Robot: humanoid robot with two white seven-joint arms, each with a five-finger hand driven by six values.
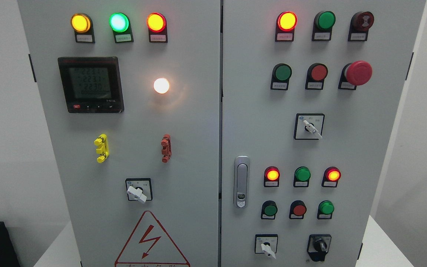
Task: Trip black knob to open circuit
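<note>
Black plastic, the small rotary knob (319, 246) is sitting in its square black escutcheon at the lower right corner of the grey sheet-steel cabinet's right door (380, 148), and neither of my hands is showing in the head view. I cannot tell whether the fingers are spread, pressed together or pinching anything, since both arms are lying outside the frame.

Working outward from where the fingers will have to land: just left of the knob, a white-levered selector switch (266, 246) is standing on the same row, near enough that, in my judgement, a reach drifting sideways is risking a turn of the wrong control. Directly above, a row of three small round pushbuttons, green (270, 209), red (299, 209) and green (325, 207), is waiting to be bumped by knuckles descending from above. Higher still, the large red mushroom-head emergency stop (358, 73) is projecting from the panel; an arm swinging up the right side could strike it.

The knob is lying almost at the bottom edge of the picture, so I am expecting my own hand to hide it on approach, and a grip set blind may slip off its narrow pointer. Several lamps, including the red lit one (287, 21) at top, are glowing, so the panel appears live.
</note>
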